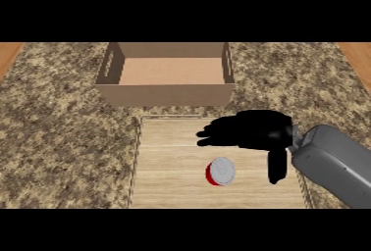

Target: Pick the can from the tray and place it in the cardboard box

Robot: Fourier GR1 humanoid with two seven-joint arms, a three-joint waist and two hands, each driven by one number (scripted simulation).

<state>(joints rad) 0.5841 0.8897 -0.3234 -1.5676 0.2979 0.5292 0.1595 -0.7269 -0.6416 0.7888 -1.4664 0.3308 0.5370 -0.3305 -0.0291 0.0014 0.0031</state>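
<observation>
Spread and empty, my right hand (253, 130) hangs over the tray (167, 191), thumb pointing back toward me near the can (221, 171), which sits on the tray's wood just short of my palm. I should lower, bracket the can between thumb and fingers, then close before lifting toward the cardboard box (167, 95).

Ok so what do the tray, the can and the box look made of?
Tray: pale wood, matte, going by its plank grain lines. Can: probably metal, with a silvery grey lid and red side. Box: plain brown cardboard, flat and unprinted.
</observation>
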